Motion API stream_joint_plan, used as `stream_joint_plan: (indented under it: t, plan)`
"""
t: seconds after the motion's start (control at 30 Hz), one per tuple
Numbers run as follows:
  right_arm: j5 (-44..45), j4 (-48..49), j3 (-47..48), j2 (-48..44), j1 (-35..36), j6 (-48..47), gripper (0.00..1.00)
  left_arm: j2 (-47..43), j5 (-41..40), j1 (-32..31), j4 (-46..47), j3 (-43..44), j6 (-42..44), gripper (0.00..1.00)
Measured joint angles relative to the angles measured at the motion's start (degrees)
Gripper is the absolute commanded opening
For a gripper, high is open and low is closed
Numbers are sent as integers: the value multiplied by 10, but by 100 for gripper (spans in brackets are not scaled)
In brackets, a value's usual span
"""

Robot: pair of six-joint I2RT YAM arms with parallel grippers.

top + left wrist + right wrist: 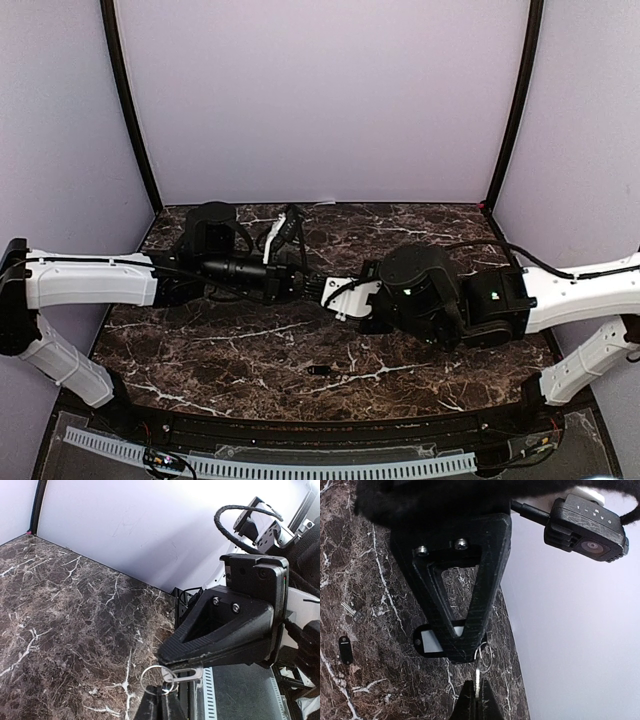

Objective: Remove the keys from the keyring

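Above the middle of the table, my two grippers meet tip to tip. My left gripper [162,691] is shut on the thin wire keyring [156,679]. My right gripper [476,685] is shut on a flat silvery key [189,674] with a long slot, still threaded on the keyring [485,656]. From the right wrist the key [477,676] shows edge-on. A black tag with a white window [426,641] sits partly hidden behind the left fingers [470,605]. One small dark key [320,370] lies loose on the marble, also seen as a dark key [345,649] from the right wrist.
The dark marble table [220,350] has white veins. Small silvery pieces [350,609] lie on it near the loose key. A white perforated rail [270,465] runs along the near edge. Lilac walls close the back and sides.
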Motion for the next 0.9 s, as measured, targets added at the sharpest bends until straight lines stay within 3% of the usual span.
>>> stream_joint_plan:
  t: [0.43, 0.7, 0.8, 0.9]
  plan:
    - [15, -97, 124, 88, -1, 180, 2, -28, -68, 9, 6, -26, 41, 0]
    - [-54, -109, 124, 88, 1, 210, 42, -49, -105, 8, 88, -77, 48, 0]
    - [-98, -109, 111, 73, 6, 214, 52, -62, -127, 10, 135, -91, 49, 0]
    - [-142, -102, 87, 38, 9, 215, 55, -68, -137, 12, 187, -97, 52, 0]
